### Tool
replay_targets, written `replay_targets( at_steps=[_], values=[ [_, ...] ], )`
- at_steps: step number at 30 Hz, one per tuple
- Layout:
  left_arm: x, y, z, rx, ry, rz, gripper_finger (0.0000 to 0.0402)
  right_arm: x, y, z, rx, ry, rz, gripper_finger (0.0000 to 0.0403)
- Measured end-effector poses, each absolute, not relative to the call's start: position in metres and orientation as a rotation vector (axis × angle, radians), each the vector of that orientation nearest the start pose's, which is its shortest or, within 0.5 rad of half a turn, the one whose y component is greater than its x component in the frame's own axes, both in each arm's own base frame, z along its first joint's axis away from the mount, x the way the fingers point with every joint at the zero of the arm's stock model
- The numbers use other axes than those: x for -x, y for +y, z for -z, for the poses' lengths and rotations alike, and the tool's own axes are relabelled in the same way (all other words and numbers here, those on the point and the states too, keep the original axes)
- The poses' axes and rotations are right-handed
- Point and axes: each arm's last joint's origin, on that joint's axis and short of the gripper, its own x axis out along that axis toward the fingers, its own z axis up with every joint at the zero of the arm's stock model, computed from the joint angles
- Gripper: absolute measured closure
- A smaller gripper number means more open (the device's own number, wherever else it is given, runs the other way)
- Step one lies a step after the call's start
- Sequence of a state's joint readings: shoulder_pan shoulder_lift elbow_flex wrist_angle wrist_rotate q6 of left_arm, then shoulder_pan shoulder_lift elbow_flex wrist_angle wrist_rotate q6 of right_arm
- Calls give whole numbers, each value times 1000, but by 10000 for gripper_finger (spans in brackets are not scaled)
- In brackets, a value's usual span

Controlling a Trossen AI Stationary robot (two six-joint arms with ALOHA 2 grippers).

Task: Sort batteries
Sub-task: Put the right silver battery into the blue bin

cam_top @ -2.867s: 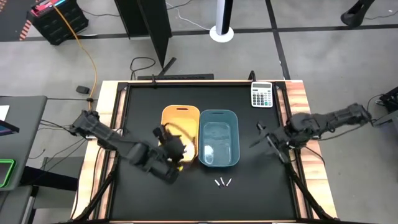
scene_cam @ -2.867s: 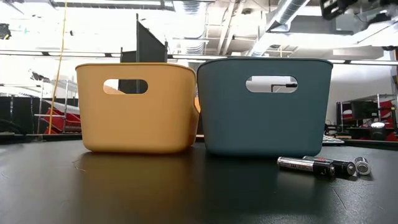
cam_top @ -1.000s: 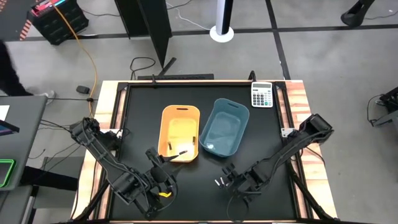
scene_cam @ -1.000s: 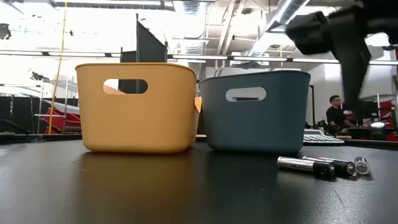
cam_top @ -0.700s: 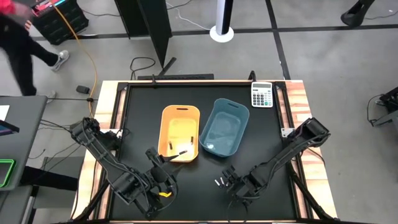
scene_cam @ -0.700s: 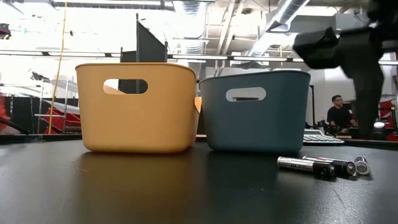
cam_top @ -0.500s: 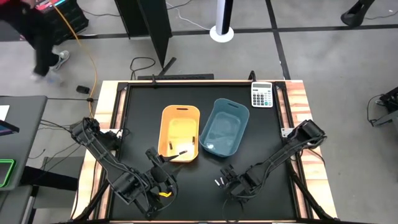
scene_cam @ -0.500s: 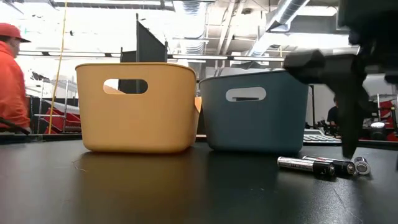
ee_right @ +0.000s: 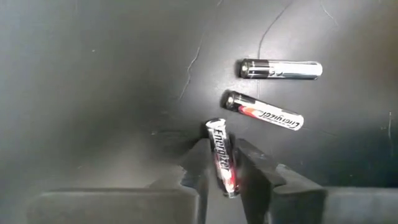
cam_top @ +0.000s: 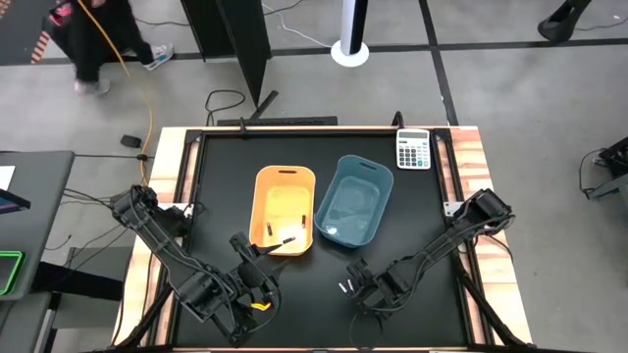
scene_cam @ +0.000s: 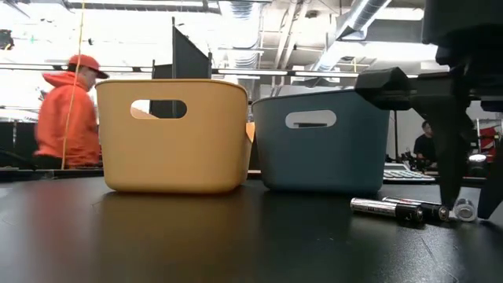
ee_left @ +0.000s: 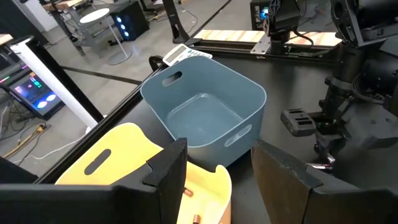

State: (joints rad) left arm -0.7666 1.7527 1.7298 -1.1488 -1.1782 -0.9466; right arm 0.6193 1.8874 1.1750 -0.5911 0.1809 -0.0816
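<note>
Arms: two were seen, dark, slender, jointed.
Left gripper: flat, angular black fingers.
Right gripper: blunt, matte black fingers.

We look down on a grey concrete floor crossed by dark lines. A person in an orange hoodie passes behind the bench.

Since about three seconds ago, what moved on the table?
The right gripper swung in from the table's right side and came down over the three loose batteries, its fingers now straddling one battery. The left gripper pulled back from the yellow bin toward the front edge. The blue bin got skewed. The calculator stayed put.
</note>
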Motion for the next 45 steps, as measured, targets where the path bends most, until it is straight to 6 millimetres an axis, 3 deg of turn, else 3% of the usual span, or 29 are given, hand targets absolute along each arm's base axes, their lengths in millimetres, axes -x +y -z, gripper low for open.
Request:
replay_targets(
  at_steps=[22, 45],
  values=[
    [-267, -220, -345, -78, 411, -599, 229, -289, 201, -147, 564, 1204, -478, 375],
    [-267, -220, -345, -78, 411, -599, 229, -294, 205, -161, 572, 1202, -492, 391]
  ],
)
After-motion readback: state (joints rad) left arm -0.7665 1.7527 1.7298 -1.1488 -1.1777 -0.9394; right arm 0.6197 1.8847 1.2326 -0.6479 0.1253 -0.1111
